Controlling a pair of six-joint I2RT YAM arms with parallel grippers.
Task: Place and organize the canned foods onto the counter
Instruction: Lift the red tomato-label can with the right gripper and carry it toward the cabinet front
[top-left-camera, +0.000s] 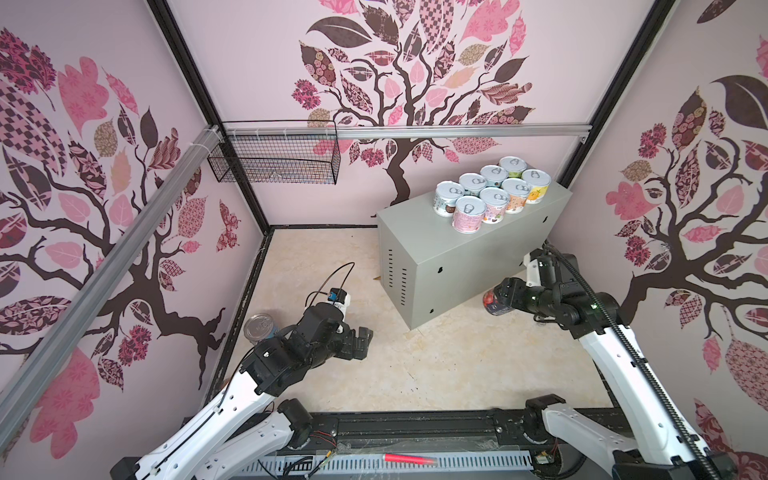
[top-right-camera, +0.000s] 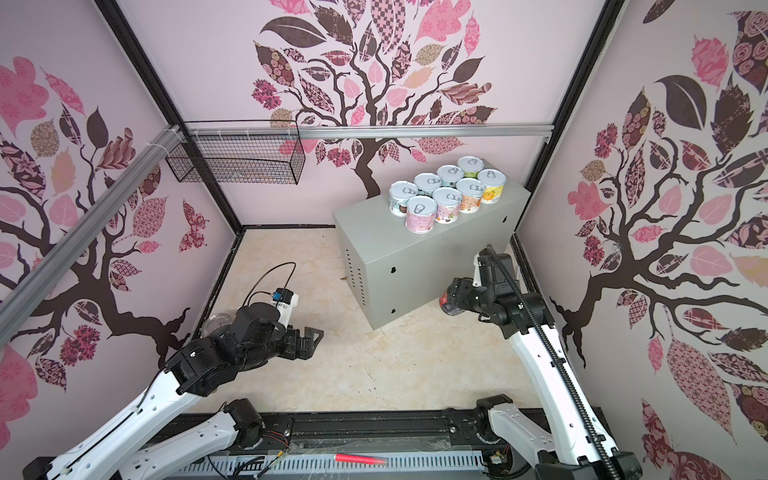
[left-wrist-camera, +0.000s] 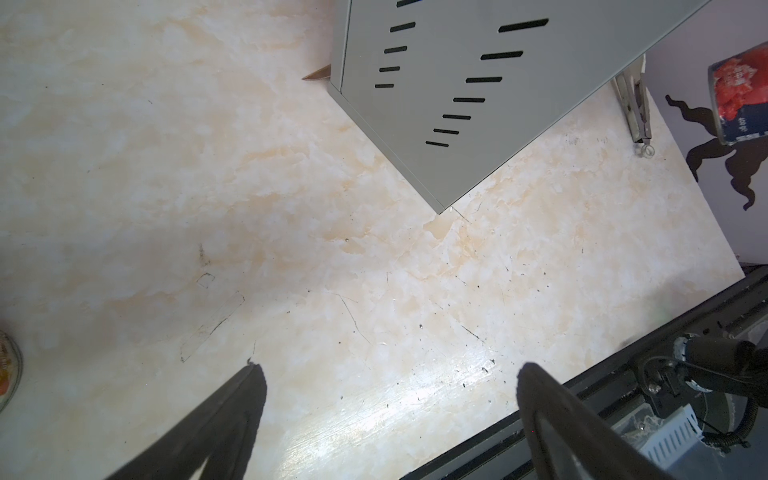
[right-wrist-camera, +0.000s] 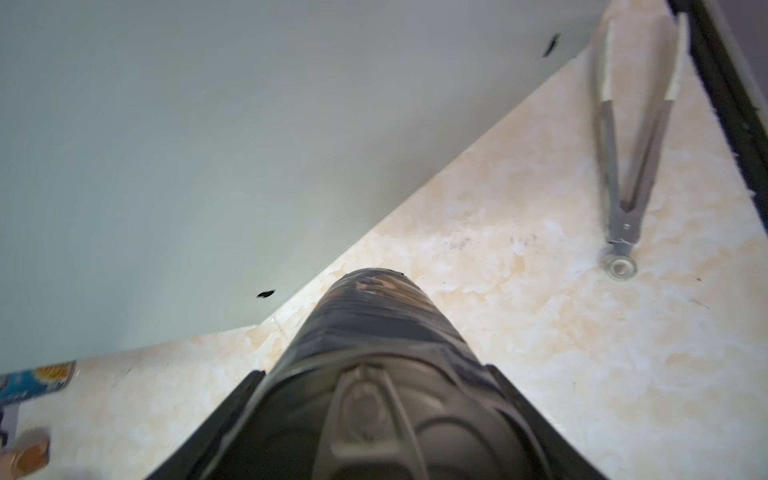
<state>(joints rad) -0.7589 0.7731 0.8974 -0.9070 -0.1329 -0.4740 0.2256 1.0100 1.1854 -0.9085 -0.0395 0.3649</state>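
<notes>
Grey sheet metal is your target: the counter carries the eight short cans in two tidy rows, and in both top views the left stretch of its top is bare. Your right hand is clamped on the dark-labelled can, which appears to hang well off the floor, beside the counter's front wall.

The step in hand looks like carrying this can up. The next move, as I judge it, calls for lifting it above the top edge, swinging it over the bare stretch and setting it upright beside the rows without nudging them.

Your left hand hovers over the floor, fingers spread wide with nothing between them. The blue-labelled can stands on the floor behind it, near the left wall, and looks like your next pick-up.
</notes>
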